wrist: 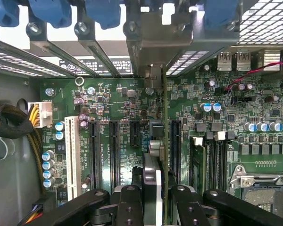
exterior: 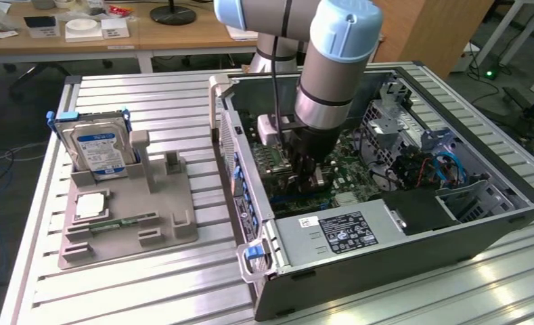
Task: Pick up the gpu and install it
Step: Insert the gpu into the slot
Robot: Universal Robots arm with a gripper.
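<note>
Pickup looks finished: the gpu (wrist: 164,141) is off the grey holder (exterior: 126,217) on the slatted surface (exterior: 158,284) and sits clamped edge-on between the fingers of the end effector (wrist: 153,197), which is down inside the open computer case (exterior: 483,230). In the exterior view the arm reaches into the case over the motherboard (exterior: 357,172), just above the power supply (exterior: 344,233). From the wrist view the card runs as a thin vertical line from the fingers up to its silver bracket (wrist: 155,42), which stands in the row of rear slot openings beside the blue retention clips (wrist: 56,12). The card's lower edge hangs over the bank of black expansion slots (wrist: 114,150), roughly in line with one of them, but whether it is seated or merely hovering above the connector I cannot tell. On the holder, the hard drive (exterior: 99,149) with its blue label and the memory stick (exterior: 122,222) sit in their places. By my reading the task is well past halfway: grasp and transport are done, while full seating of the card and release are not shown as complete.
</note>
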